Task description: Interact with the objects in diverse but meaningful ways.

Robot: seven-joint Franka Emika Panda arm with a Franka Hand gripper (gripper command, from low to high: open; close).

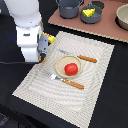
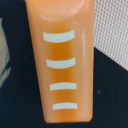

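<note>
Bread loaf (image 2: 61, 62), one, is filling the wrist view; the gripper (image 1: 42, 50) is not grasping it. One tomato (image 1: 71, 69) is sitting on one plate (image 1: 61, 64); one cheese wedge (image 1: 88, 12) is resting in one pan (image 1: 94, 18).

The exterior view looks down from above at an angle, taking in the striped placemat (image 1: 70, 67) and arm (image 1: 27, 27). The wrist view sits super close on the bread loaf (image 2: 62, 60); both catch placemat edge.
</note>
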